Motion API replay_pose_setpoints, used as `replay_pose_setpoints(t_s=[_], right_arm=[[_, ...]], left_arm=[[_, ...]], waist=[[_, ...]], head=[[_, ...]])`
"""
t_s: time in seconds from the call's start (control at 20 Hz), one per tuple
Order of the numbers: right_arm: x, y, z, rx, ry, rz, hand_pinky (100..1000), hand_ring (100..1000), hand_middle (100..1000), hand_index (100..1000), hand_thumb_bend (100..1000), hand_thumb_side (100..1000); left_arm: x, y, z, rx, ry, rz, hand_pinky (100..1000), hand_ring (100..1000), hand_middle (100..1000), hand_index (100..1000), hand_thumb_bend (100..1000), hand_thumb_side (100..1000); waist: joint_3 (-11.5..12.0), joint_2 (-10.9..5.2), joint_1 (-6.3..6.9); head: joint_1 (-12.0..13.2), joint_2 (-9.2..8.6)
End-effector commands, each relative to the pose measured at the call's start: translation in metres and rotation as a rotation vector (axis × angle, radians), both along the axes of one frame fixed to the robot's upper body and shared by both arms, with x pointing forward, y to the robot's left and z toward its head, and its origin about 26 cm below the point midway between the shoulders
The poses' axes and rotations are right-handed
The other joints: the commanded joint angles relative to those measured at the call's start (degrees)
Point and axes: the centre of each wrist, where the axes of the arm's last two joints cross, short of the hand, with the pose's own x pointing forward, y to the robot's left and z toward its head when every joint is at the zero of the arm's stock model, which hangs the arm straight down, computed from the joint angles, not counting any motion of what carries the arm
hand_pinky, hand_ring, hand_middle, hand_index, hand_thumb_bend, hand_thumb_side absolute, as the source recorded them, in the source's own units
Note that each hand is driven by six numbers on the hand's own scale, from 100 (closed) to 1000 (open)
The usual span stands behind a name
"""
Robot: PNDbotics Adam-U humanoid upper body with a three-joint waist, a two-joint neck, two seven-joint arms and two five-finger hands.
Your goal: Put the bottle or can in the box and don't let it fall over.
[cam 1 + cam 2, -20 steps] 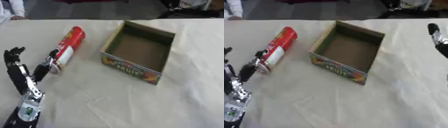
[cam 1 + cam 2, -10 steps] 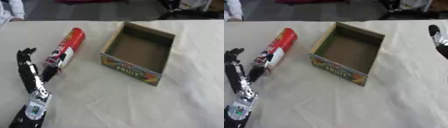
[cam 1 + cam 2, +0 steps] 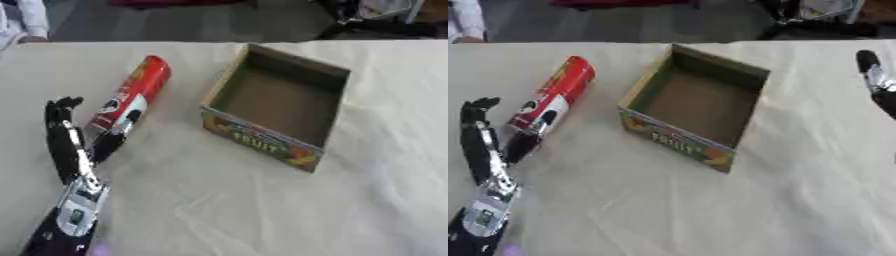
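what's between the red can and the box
Nothing: only bare cloth separates the red can from the box, seen best in the left eye view.

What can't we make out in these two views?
- Right robot hand: cut off by the right eye view's right edge; absent from the left eye view. Finger state unknown.
- Can: label text too blurred to read; its lower end is hidden behind the left robot hand.
- Box: only "FRUIT" reads on the front; its near inner wall is hidden.
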Motion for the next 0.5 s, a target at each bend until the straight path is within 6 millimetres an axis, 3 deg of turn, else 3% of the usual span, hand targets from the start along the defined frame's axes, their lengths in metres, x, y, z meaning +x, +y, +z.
replay_pose_setpoints(t_s=[0.05, 0.5], right_arm=[[-0.0007, -0.0016, 0.0144, -0.018, -0.039, 0.009, 807, 847, 728, 832, 625, 331], [-0.0008, -0.0013, 0.0133, -0.015, -0.036, 0.009, 807, 847, 728, 832, 623, 332]], left_arm=[[0.0048, 0.0002, 0.0081, 0.015, -0.004, 0.003, 741, 1000, 789, 777, 986, 569], [0.0078, 0.0001, 0.0054, 0.018, 0.056, 0.027, 730, 1000, 788, 780, 999, 538]], waist=[[0.0, -0.66, -0.21], [-0.1, -0.62, -0.27]], head=[[0.2, -0.77], [0.3, -0.92]])
